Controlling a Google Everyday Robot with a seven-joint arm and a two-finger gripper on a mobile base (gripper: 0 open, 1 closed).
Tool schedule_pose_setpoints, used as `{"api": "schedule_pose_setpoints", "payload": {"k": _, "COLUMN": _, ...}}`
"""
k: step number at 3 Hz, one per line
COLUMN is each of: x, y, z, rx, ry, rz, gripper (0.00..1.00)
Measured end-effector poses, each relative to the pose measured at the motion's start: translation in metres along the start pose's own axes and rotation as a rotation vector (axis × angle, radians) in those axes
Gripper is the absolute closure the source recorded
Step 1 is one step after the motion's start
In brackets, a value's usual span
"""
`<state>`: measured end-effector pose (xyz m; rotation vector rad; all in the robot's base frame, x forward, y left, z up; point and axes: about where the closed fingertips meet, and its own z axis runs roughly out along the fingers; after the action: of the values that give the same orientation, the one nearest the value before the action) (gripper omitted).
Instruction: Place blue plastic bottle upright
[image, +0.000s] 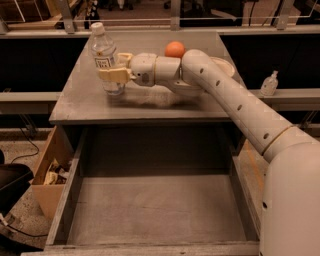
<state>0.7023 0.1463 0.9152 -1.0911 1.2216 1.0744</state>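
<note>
Tool (114, 70) clasps blue plastic bottle (102, 50), upright on surface (145, 107) at 10 o'clock; orange ball (175, 49) at 12; cluttered cardboard box (50, 192) at 8.

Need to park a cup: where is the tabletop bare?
Free: the front strip of the table, between its edge and the arm. Crowded: back left, where the hand clasps the blue plastic bottle, and back right, around the orange ball.

one blue plastic bottle (102, 50), one orange ball (175, 49), one pump bottle (269, 84), one pair of jaws gripping the bottle
</note>
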Motion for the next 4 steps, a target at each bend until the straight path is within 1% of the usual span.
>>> {"api": "schedule_pose_setpoints", "payload": {"k": 1, "x": 0.0061, "y": 0.0032, "z": -0.0004, "rx": 0.002, "ry": 0.017, "rz": -0.001, "gripper": 1.00}}
{"api": "schedule_pose_setpoints", "payload": {"k": 2, "x": 0.0160, "y": 0.0047, "z": -0.0062, "rx": 0.015, "ry": 0.026, "rz": 0.017, "gripper": 1.00}}
{"api": "schedule_pose_setpoints", "payload": {"k": 3, "x": 0.0156, "y": 0.0063, "z": -0.0032, "rx": 0.010, "ry": 0.025, "rz": 0.017, "gripper": 0.83}}
{"api": "schedule_pose_setpoints", "payload": {"k": 4, "x": 0.0153, "y": 0.0081, "z": -0.0002, "rx": 0.005, "ry": 0.024, "rz": 0.017, "gripper": 0.59}}
